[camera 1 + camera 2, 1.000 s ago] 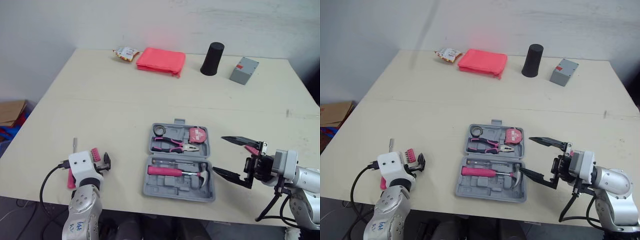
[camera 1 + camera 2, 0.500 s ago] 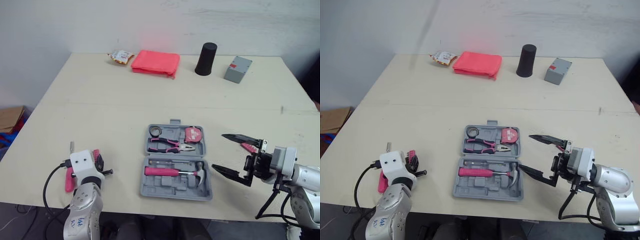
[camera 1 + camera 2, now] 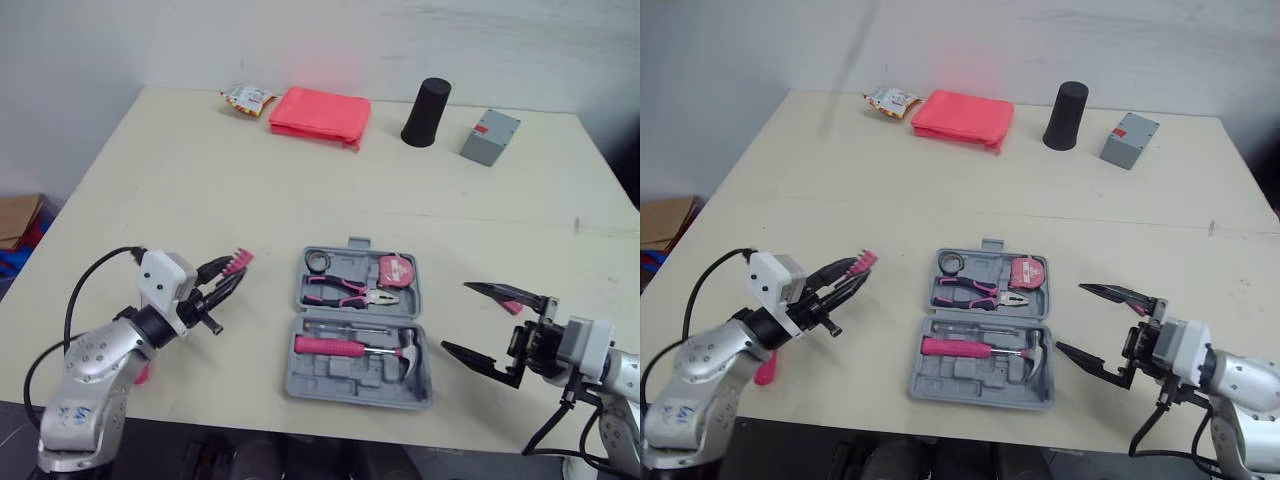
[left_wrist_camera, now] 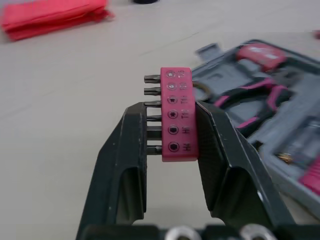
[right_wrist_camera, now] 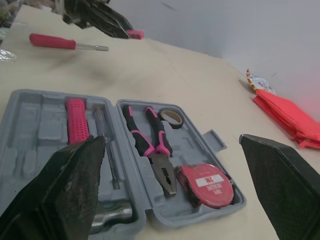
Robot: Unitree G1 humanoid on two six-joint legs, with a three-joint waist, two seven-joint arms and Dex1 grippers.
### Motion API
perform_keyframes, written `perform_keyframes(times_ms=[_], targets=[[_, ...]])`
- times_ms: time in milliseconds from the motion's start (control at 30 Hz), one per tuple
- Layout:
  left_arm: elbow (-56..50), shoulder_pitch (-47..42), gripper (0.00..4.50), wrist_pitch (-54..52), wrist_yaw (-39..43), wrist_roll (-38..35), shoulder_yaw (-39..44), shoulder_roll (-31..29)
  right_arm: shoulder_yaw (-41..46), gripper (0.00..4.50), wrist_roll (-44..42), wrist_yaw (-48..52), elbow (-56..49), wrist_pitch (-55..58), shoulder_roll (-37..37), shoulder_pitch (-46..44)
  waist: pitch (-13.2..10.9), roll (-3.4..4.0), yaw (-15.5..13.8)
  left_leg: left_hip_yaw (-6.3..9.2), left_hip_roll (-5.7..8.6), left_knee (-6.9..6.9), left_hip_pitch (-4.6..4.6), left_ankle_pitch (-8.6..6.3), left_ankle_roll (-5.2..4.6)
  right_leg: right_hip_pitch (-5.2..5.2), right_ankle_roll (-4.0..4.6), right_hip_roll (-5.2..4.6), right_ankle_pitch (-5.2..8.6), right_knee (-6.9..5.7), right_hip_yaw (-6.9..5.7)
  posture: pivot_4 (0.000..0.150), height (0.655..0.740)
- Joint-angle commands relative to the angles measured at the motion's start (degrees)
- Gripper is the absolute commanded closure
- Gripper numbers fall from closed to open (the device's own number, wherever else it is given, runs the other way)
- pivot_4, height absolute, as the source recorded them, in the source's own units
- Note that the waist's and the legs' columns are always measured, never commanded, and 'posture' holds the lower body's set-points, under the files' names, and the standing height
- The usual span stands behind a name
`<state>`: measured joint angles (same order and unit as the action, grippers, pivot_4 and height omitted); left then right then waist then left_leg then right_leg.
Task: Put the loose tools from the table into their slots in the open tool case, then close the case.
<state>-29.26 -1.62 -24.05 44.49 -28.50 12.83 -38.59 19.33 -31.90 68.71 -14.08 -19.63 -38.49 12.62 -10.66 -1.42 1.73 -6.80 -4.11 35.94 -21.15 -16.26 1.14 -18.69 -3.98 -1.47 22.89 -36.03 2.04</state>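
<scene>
Left pincer [image 4: 172, 107] is closed on the pink bit holder [image 4: 178, 115], near the left side of the open tool case [image 3: 350, 374]. Right pincer [image 3: 455, 317] is spread wide and empty, just right of the case. Pink screwdriver [image 5: 55, 42] lies on the bench [image 3: 250, 180], well left of the case.

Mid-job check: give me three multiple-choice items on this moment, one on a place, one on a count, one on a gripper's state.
1. The tape measure is: A. in the tool case B. on bare table C. off the table
2. Bits in the pink bit holder? A. two B. six C. ten
3. The left gripper is: A. open, empty B. shut on the bit holder C. shut, empty

A, it sits beside the pliers; B, six show in a row; B, both fingers press the bit holder.
</scene>
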Motion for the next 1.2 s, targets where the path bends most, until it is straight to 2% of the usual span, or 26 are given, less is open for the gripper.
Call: perform_keyframes(times_ms=[33, 133, 267, 333, 433, 500, 667, 1000, 1200], targets=[[-3.4, -5.2, 3.80, -1.7, 12.9, -4.4, -5.1, -7.7, 3.1, 0.00, -1.7, -0.4, -5.0, -0.2, -0.7, 3.3, 0.0, 0.05, -0.1, 0.00, -0.01, -0.02, -0.02, -0.01, 0.01, -0.02, -0.01, 0.02, 0.01, 0.03, 0.00, 0.150, 0.7400], [-5.8, -11.2, 3.80, -6.2, 19.6, -5.9, -12.0, -13.7, 3.3, 0.00, -4.3, -1.5, -11.8, 2.9, -0.8, 8.4, 0.0, 0.12, -0.1, -0.02, 0.03, -0.04, -0.02, -0.02, 0.00, 0.00, -0.07, 0.00, 0.05, 0.06, 0.04, 0.150, 0.7400], [-8.5, -18.5, 3.80, -12.1, 22.2, -4.7, -19.9, -17.3, 2.9, 0.00, -4.8, -4.7, -19.7, 6.1, -0.5, 12.6, -0.1, 0.12, 0.0, -0.02, 0.03, -0.01, -0.03, -0.06, -0.03, 0.00, -0.14, 0.03, 0.08, 0.00, 0.07, 0.150, 0.7400], [-9.6, -22.1, 3.80, -14.5, 22.7, -1.3, -25.5, -18.7, 2.9, 0.00, -4.8, -6.6, -22.2, 7.5, -0.1, 13.7, -0.1, 0.13, 0.1, 0.00, 0.02, 0.03, 0.00, -0.06, -0.02, 0.00, -0.15, 0.06, 0.08, -0.07, 0.10, 0.150, 0.7400], [-9.7, -26.3, 3.80, -13.4, 22.4, 8.6, -34.5, -19.5, 3.1, 0.00, -4.4, -8.6, -25.2, 9.2, 0.1, 15.5, -0.1, 0.13, 0.1, -0.06, 0.06, 0.06, 0.03, -0.05, -0.04, 0.00, -0.20, 0.07, 0.05, -0.11, 0.19, 0.150, 0.7400], [-9.1, -28.8, 3.80, -17.7, 18.2, 12.6, -38.7, -16.7, 3.3, 0.00, -4.1, -9.5, -27.0, 10.0, 0.2, 16.9, -0.1, 0.13, -0.1, -0.05, 0.08, 0.06, 0.03, -0.04, -0.06, -0.01, -0.21, 0.07, 0.05, -0.12, 0.20, 0.150, 0.7400], [-11.3, -30.3, 3.80, -26.5, 13.7, 13.8, -41.2, -12.9, 4.5, 0.00, -3.3, -11.7, -29.5, 11.5, 0.2, 18.8, -0.1, 0.10, -0.2, 0.02, 0.09, 0.15, -0.07, -0.06, -0.13, -0.02, -0.23, 0.04, 0.05, -0.13, 0.20, 0.150, 0.7400], [-11.6, -29.5, 3.80, -27.9, 11.0, 19.6, -47.0, -12.6, 5.0, 0.00, -4.5, -16.0, -33.9, 17.4, -2.2, 16.2, -0.1, 0.10, -0.2, -0.01, 0.09, 0.25, -0.01, 0.00, -0.10, -0.10, -0.25, 0.03, 0.10, -0.45, 0.25, 0.150, 0.7400], [-10.1, -30.6, 3.80, -28.6, 8.6, 23.1, -49.8, -9.8, 5.9, 0.00, -5.8, -17.5, -34.7, 21.1, -4.1, 13.6, -0.1, 0.09, -0.3, 0.05, 0.20, 0.26, -0.01, 0.09, -0.20, -0.09, -0.28, 0.00, 0.09, -0.55, 0.27, 0.150, 0.7400]])
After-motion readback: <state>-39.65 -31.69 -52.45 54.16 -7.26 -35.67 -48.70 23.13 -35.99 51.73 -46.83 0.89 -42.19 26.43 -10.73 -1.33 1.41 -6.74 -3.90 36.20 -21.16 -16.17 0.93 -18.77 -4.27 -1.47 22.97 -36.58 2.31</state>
